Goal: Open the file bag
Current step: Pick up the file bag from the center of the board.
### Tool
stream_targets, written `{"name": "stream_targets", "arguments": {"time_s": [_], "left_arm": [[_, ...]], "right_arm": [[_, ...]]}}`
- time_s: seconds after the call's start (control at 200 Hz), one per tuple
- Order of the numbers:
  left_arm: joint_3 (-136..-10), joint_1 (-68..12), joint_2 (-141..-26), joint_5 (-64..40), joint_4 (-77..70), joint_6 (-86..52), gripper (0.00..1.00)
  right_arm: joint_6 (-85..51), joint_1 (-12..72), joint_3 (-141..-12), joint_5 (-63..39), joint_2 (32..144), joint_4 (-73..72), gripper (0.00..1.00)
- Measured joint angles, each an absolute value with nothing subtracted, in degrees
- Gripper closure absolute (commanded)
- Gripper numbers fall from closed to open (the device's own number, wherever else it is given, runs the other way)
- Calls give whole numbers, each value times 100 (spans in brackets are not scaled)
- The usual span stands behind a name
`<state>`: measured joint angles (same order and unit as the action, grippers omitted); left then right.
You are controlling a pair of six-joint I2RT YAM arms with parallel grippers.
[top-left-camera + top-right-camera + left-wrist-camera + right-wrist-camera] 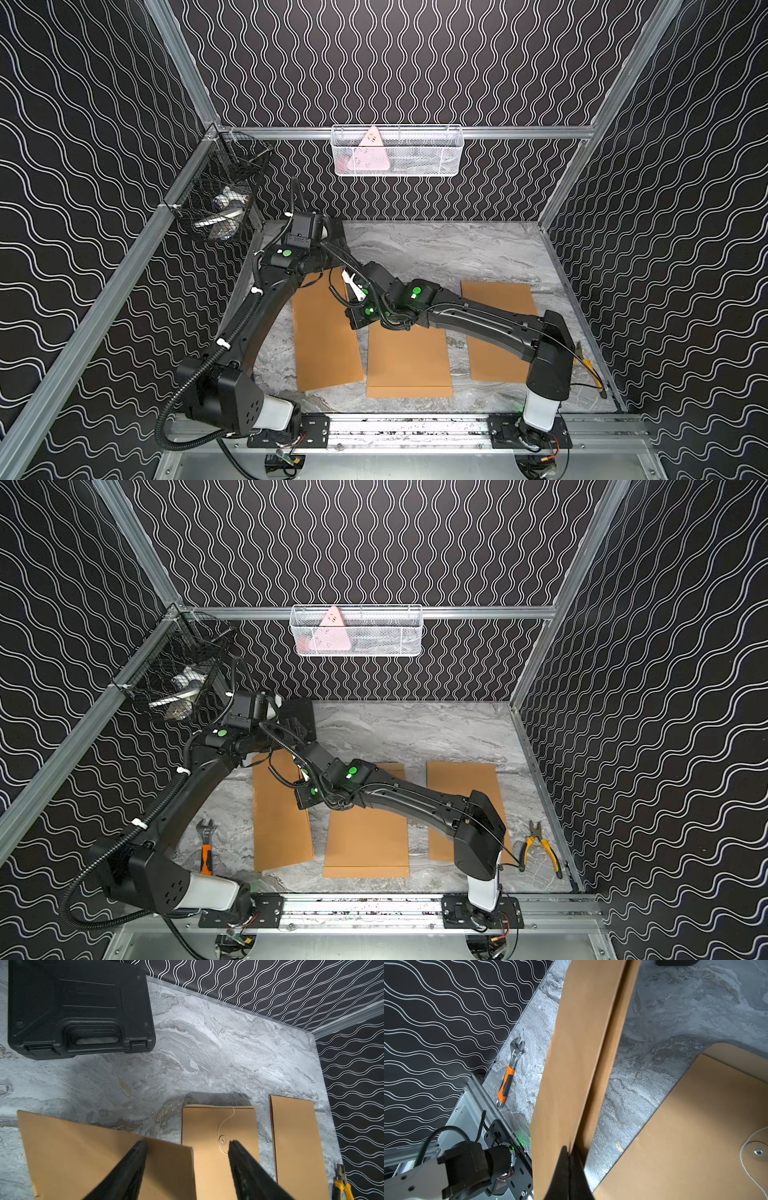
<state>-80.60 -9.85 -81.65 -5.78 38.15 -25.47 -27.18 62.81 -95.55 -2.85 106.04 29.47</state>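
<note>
The file bag (328, 345), plain brown kraft, lies leftmost of three on the tabletop (436, 249). My right tool (569, 1150) is clamped tight on its lifted edge; my left tool (188, 1142) gapes empty over its corner. In both top views my arms (478, 320) hide that grip. Only the wrist views show the loose string (226, 1120) on the middle bag (239, 1126).

Random stuff lying around: a closed black plastic tool case (81, 1007) sits flat at the far left of the marble surface (457, 253). Orange-handled adjustable wrench (206, 850) lies near the left edge, yellow-handled pliers (540, 850) by the right edge. White mesh basket (436, 160) on the back wall holds a pink triangular thing (371, 151). Black wire basket (195, 216) hangs in the left corner, white bits inside.
</note>
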Motion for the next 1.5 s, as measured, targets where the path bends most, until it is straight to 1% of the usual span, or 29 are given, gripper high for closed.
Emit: {"name": "stream_targets", "arguments": {"time_s": [0.11, 0.295, 0.49, 0.601, 0.941, 1.086, 1.191, 1.381, 1.501], "left_arm": [[-8101, -1022, -8197, -506, 3854, -2530, 37], [-8180, -1050, -8261, -419, 3938, -2510, 45], [-8215, -1074, -8300, -362, 4038, -2484, 58], [-8228, -1076, -8311, -325, 4077, -2423, 62], [-8285, -1076, -8333, -283, 4095, -2386, 65], [-8331, -1079, -8350, -261, 4125, -2383, 63], [-8353, -1081, -8353, -259, 4152, -2381, 64], [-8353, -1081, -8359, -183, 4178, -2340, 78], [-8364, -1083, -8381, -174, 4209, -2274, 83]], "right_arm": [[-2714, 6278, -9581, -283, 10610, 2950, 100], [-2692, 6281, -9603, -246, 10643, 2941, 100], [-2672, 6278, -9603, -246, 10669, 2934, 100], [-2670, 6278, -9603, -246, 10676, 2917, 100], [-2652, 6278, -9642, -248, 10713, 2871, 100], [-2646, 6278, -9647, -246, 10713, 2871, 100], [-2633, 6278, -9660, -246, 10715, 2869, 100], [-2633, 6281, -9677, -246, 10722, 2864, 100], [-2628, 6285, -9682, -246, 10733, 2860, 100]]}}
